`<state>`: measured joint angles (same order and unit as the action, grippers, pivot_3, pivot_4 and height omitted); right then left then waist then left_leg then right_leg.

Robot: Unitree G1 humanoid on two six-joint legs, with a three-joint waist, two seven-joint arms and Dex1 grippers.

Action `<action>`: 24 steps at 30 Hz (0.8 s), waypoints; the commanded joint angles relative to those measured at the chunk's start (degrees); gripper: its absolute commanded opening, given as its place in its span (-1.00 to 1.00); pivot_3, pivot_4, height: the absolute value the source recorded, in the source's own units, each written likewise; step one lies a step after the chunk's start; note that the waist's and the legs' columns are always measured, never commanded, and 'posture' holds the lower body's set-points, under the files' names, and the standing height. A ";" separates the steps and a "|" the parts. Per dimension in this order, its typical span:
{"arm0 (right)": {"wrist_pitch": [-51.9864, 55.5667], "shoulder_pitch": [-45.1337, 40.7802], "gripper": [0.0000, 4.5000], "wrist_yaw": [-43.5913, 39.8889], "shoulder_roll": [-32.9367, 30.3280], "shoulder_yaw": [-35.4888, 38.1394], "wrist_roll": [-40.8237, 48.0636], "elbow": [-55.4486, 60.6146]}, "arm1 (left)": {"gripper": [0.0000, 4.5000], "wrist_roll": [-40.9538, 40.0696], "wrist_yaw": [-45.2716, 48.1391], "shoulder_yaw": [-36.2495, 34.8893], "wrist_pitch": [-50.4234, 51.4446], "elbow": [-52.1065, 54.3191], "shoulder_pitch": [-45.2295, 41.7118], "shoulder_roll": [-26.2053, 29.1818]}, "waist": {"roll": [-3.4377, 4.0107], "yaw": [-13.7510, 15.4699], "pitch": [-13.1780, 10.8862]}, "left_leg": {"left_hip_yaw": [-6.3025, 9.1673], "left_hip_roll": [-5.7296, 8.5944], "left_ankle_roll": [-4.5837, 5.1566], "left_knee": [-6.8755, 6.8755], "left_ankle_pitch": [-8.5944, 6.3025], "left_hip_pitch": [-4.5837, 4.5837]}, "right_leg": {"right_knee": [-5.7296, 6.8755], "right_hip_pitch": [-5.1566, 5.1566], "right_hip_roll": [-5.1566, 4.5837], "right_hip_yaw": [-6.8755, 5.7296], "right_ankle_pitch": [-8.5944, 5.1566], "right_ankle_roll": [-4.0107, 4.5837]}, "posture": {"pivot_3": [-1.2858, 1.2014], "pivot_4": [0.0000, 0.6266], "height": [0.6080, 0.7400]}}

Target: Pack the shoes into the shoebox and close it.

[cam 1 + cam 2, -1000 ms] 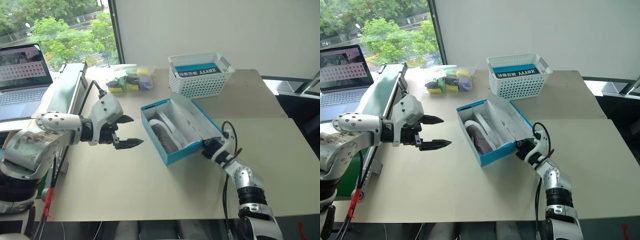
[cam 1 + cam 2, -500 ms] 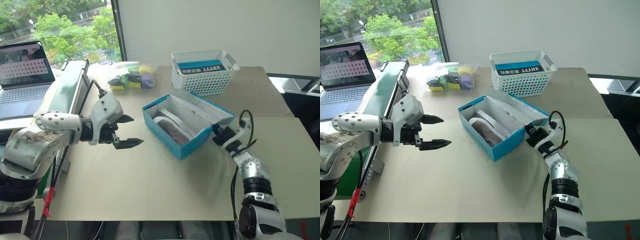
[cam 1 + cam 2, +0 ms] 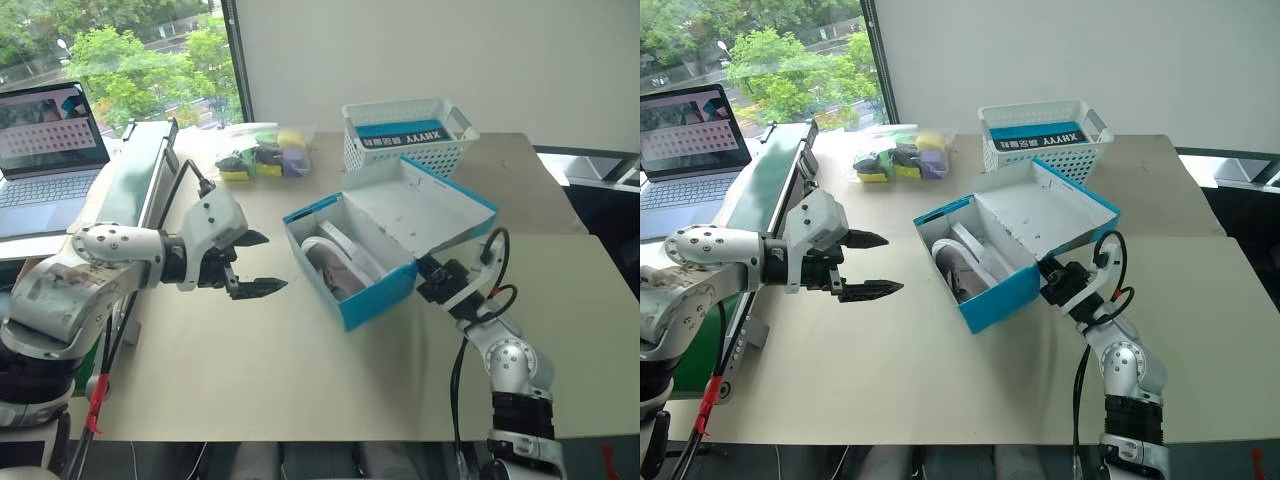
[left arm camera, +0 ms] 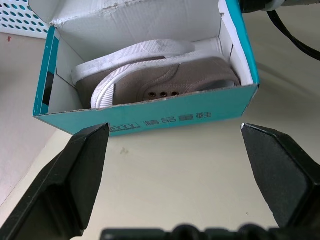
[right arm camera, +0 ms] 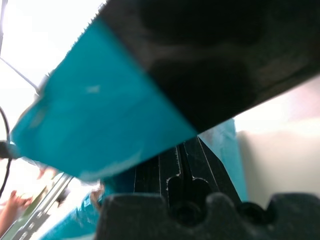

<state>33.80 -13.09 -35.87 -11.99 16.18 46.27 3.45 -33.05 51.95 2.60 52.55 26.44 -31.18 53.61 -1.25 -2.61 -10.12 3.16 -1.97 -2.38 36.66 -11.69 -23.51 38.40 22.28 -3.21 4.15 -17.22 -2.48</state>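
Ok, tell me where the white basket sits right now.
In the left eye view the white basket stands at the table's far edge, just behind the open shoebox, with the bag of small coloured items to its left.

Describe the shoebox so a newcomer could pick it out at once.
Start at the beige table and look to its middle, nearer than the white lattice basket at the far edge. The shoebox is the bright blue cardboard one with white inner faces, its hinged lid raised and grey-brown shoes inside; the basket is white plastic.
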 commanded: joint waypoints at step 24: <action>-6.09 7.94 -0.98 1.07 -1.54 0.76 -3.77 -2.78 | 1.00 3.01 2.12 1.69 -3.71 -1.76 -2.48 -1.59 | 0.00 0.08 0.00 | -0.01 0.00 0.00 0.00 0.00 0.00 | -0.01 -0.01 0.01 0.00 -0.01 -0.01 | 0.03 -0.52 1.00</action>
<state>29.65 -5.30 -33.96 -13.71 16.55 42.70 -0.75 -30.33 53.79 5.25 49.93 23.92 -32.69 51.82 -1.26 -2.53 -10.12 3.15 -1.97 -2.38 36.66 -11.69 -23.50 38.39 22.28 -3.21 4.16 -17.23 -2.48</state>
